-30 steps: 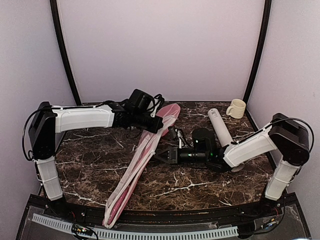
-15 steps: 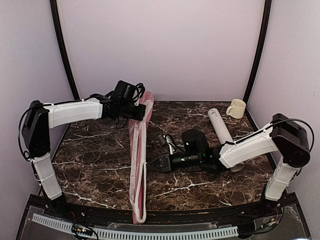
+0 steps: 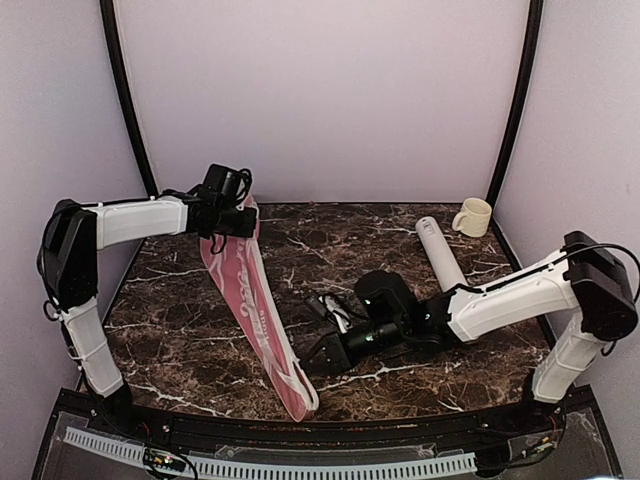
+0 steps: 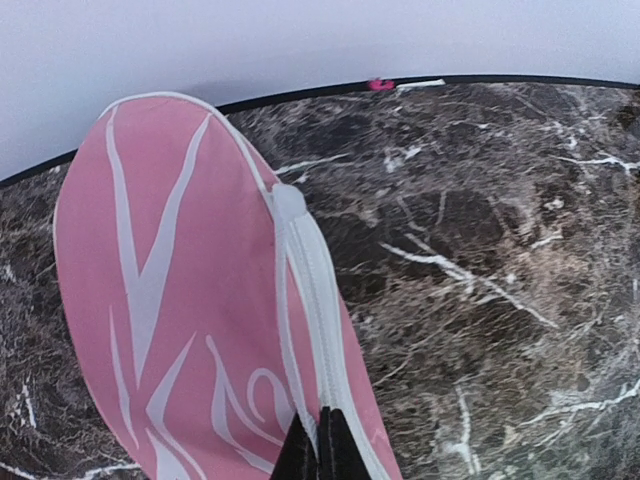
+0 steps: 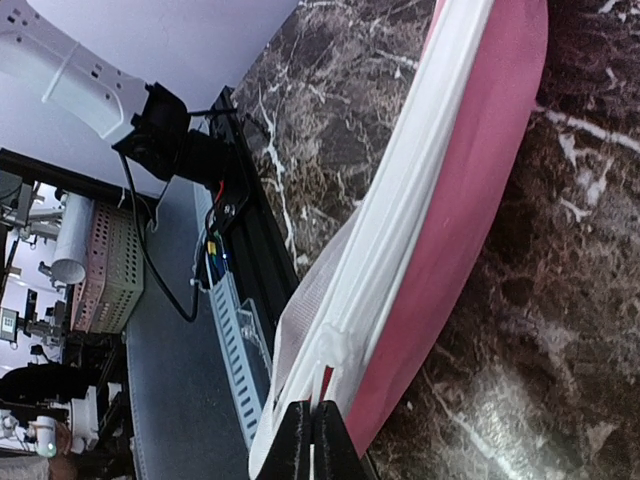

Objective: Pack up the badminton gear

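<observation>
Now racquet cover (image 3: 252,315) lies swung from centre toward left edge of tabletop (image 3: 165,320), stretched between left gripper (image 3: 245,226) and right gripper (image 3: 308,366) (both pinched shut on its white seam); laying cover down at left seems underway.

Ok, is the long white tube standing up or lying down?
Lying down. The long white tube rests lengthwise on the dark marble table, one end near the cream mug, the other hidden behind the right arm.

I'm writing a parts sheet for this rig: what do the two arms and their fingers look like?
The left arm and the right arm both have smooth white shell links between bulky black joint housings. Thin black cables loop around the shoulders and wrists. The fingers are slim, flat and black.
</observation>
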Action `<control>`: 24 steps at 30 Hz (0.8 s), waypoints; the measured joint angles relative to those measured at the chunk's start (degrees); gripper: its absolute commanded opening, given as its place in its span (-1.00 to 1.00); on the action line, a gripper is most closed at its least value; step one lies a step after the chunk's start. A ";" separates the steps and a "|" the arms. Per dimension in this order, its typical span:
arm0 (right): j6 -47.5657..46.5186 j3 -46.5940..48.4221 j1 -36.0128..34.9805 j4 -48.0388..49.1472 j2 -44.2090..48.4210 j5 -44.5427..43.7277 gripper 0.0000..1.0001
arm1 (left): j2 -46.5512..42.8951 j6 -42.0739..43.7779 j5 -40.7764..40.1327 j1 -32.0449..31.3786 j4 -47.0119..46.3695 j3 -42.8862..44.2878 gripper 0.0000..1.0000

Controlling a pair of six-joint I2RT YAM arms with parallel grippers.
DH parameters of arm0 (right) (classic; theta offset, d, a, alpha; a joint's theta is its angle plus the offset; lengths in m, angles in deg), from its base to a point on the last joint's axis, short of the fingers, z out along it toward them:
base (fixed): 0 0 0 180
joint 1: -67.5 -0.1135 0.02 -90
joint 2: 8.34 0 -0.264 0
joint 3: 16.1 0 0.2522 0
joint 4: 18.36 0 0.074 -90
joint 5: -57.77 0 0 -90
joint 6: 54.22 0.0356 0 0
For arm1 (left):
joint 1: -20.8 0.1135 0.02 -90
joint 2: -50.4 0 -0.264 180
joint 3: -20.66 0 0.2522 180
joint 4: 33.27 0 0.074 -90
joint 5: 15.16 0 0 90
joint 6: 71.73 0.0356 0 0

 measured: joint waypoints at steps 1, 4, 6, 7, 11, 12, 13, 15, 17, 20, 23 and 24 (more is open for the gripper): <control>-0.31 -0.17 -0.37 -1.18 0.55 0.15 -1.00 | 0.00 0.00 -0.11 0.83 0.02 -0.63 -1.00; -1.18 -0.79 -1.90 -4.98 1.79 0.72 -1.00 | 0.00 0.00 -0.35 3.48 0.13 -2.58 -1.00; -1.42 -1.81 -2.80 -7.30 2.99 1.03 -1.00 | 0.00 0.00 -0.63 5.16 0.24 -3.52 -1.00; -1.33 -2.64 -3.08 -8.04 3.89 1.03 -1.00 | 0.00 -0.02 -0.79 5.84 0.22 -3.87 -1.00; 0.09 -6.40 -3.21 -10.12 8.11 -0.57 -1.00 | 0.00 -0.04 -1.01 7.78 0.13 -5.66 -1.00; 0.52 -6.82 -3.21 -10.40 8.61 -1.09 -1.00 | 0.00 -0.04 -0.98 8.00 0.17 -6.05 -1.00; 1.09 -7.39 -3.15 -10.95 9.40 -2.03 -1.00 | 0.00 -0.04 -0.96 8.09 0.24 -6.45 -1.00; 2.10 -8.20 -2.80 -11.87 10.34 -3.63 -1.00 | 0.00 -0.04 -0.96 8.15 0.28 -7.02 -1.00; 3.17 -8.90 -1.88 -12.96 10.75 -4.94 -1.00 | -0.07 -0.04 -0.94 8.26 0.11 -7.41 -1.00; 5.51 -10.73 1.18 -13.35 10.80 -6.27 -1.00 | -0.33 0.00 -0.79 8.68 -0.57 -8.26 -1.00; 7.58 -12.04 3.91 -13.46 10.82 -7.45 -1.00 | -1.20 -0.02 0.22 9.22 -1.53 -9.90 -1.00; 8.22 -12.46 4.94 -13.75 11.04 -8.28 -1.00 | -1.75 -0.07 0.68 9.33 -2.05 -10.86 -1.00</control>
